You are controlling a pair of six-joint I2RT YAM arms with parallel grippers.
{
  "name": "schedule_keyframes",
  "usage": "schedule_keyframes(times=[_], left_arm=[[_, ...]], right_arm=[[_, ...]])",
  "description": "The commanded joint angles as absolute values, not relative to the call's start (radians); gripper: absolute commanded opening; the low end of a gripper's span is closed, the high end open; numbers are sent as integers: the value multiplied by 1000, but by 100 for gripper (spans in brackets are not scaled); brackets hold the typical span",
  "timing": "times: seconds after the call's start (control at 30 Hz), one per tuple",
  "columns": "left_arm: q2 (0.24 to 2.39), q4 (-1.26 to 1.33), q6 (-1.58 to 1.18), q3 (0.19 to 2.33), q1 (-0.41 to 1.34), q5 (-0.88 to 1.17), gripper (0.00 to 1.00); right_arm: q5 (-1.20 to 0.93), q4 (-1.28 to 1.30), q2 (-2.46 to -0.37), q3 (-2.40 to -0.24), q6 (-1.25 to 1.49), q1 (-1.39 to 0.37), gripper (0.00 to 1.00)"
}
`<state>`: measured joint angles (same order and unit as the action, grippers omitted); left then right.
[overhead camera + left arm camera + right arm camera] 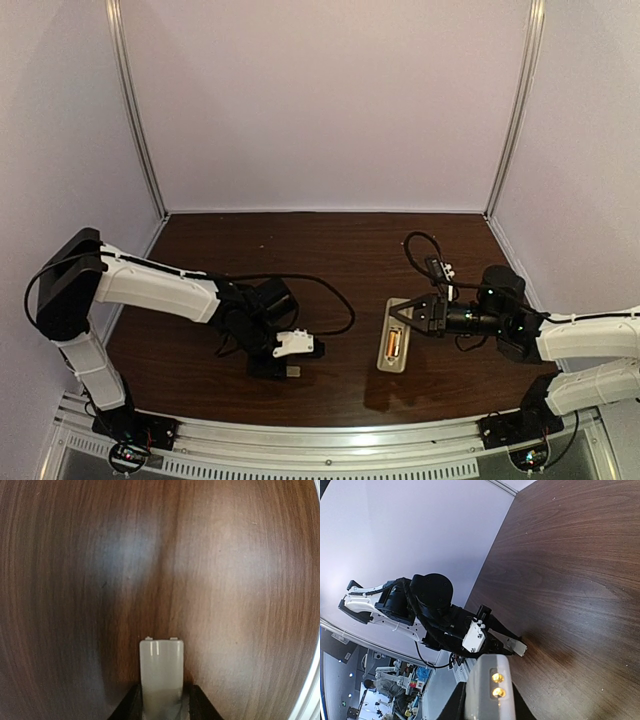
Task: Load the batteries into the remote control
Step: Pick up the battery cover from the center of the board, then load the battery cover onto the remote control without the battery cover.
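The remote control (pixel 397 362) is held just right of the table's middle, and my right gripper (pixel 402 318) is shut on its far end. Two copper-gold batteries (pixel 392 344) sit side by side in its open bay. In the right wrist view the remote control (pixel 487 695) fills the space between my fingers, with the batteries (pixel 496 684) showing as two gold ends. My left gripper (pixel 290 370) is low over the table at the near left, shut on a small pale grey plate (pixel 161 670). From the right wrist view the plate (pixel 520 648) sticks out of the left fingertips, close to the wood.
A black cable (pixel 335 300) loops over the table behind the left arm. Another cable (pixel 425 255) curls behind the right wrist. White walls close in the back and sides, and a metal rail (pixel 300 445) runs along the near edge.
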<state>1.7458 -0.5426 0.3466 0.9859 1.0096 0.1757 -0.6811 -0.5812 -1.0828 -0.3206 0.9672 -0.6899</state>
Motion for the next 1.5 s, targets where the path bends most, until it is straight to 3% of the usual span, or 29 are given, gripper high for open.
schedule_keyframes(times=[0.0,0.3,0.53,0.8,1.47], left_arm=[[1768,-550,353,986,1011,187,30],[1644,-496,118,1026,1047,149,9],[1492,-314,-323,1054,1097,110,8],[1567,-302,-591,1193,1225,-19,8],[1841,-410,-714,1458,1304,-96,10]], right_arm=[[-692,-617,-1072,-309,957,-678,0],[-604,-652,-1101,-266,957,-677,0],[-503,-842,-1197,-239,1045,-684,0],[-381,-946,-1265,-238,1094,-745,0],[-241,-985,-1266,-204,1129,-820,0]])
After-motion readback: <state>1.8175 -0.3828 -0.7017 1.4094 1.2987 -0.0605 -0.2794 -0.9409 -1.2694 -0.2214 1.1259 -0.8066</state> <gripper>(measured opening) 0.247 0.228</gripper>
